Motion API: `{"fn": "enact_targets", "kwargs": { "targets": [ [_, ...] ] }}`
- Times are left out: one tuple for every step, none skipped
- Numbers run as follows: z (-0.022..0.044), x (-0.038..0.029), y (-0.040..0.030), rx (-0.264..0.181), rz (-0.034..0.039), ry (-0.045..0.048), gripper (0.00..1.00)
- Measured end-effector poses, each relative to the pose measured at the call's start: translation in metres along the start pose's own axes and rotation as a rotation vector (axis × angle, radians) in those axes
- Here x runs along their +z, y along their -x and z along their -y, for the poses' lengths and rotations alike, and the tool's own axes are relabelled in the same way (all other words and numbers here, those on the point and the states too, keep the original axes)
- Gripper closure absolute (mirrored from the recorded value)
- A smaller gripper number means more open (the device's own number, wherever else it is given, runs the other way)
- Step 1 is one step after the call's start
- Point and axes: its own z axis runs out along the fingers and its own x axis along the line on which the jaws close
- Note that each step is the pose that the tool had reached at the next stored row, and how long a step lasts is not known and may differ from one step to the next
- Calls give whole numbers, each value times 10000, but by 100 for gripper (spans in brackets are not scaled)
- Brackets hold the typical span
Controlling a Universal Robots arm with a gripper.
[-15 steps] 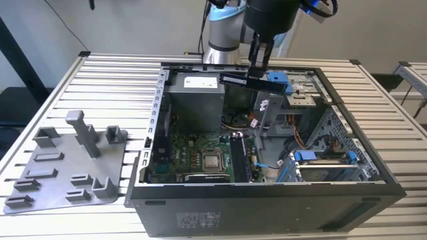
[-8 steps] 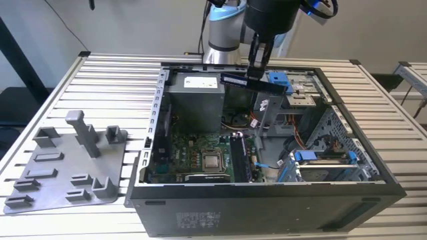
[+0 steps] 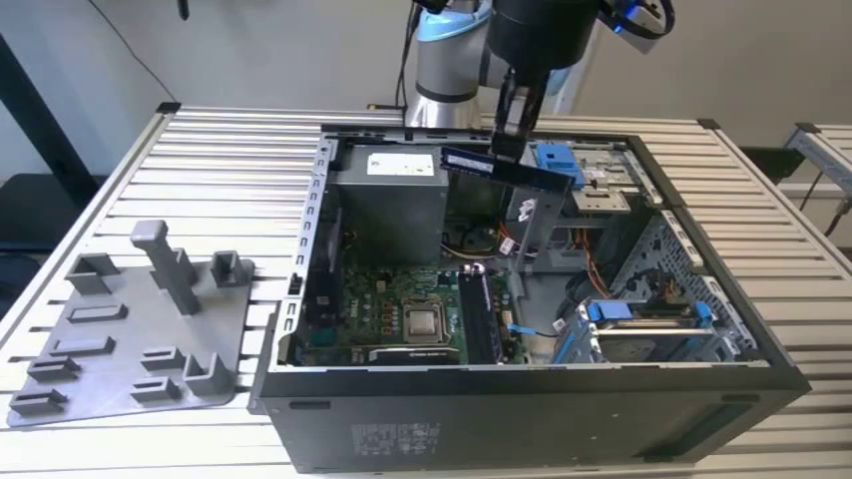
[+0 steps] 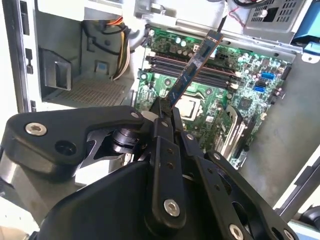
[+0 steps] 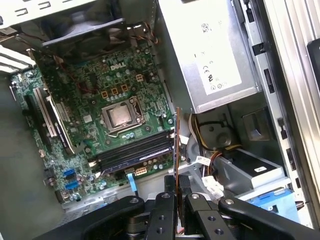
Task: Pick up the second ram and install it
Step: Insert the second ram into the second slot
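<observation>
The second ram (image 3: 513,170) is a dark, narrow stick held level above the open computer case (image 3: 533,399), over its far side. My gripper (image 3: 513,150) comes down from above and is shut on the stick near its middle. In the second wrist view the ram (image 4: 192,70) juts out from between the fingertips (image 4: 159,109) over the green motherboard (image 4: 210,100). The first wrist view shows the ram (image 5: 177,145) edge-on, above the long black memory slots (image 5: 135,150). One slot there looks filled by a stick.
A grey holder tray (image 3: 120,329) with upright posts lies on the slatted table at the exterior view's left. Inside the case are the grey power supply (image 3: 386,200), the processor socket (image 3: 423,321), cable bundles (image 5: 210,160) and blue drive clips (image 3: 645,314).
</observation>
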Motion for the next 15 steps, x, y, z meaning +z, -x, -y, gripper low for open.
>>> {"fn": "enact_targets", "kwargs": {
  "targets": [
    [0,1,0,83,-12,-9,86],
    [0,2,0,163,-23,-14,86],
    [0,4,0,242,-31,-19,86],
    [0,4,-1,320,-39,-24,86],
    [0,6,-1,397,-44,-29,86],
    [0,7,-1,479,-48,-35,86],
    [0,9,-1,570,-52,-41,86],
    [0,11,-1,674,-54,-49,86],
    [0,12,-1,780,-56,-57,86],
    [0,14,-1,887,-59,-63,86],
    [0,16,-1,994,-60,-70,86],
    [0,18,-1,1111,-61,-78,86],
    [0,20,-2,1226,-60,-87,86],
    [0,22,-1,1343,-59,-97,86],
    [0,24,-1,1459,-59,-106,86]
  ]
}}
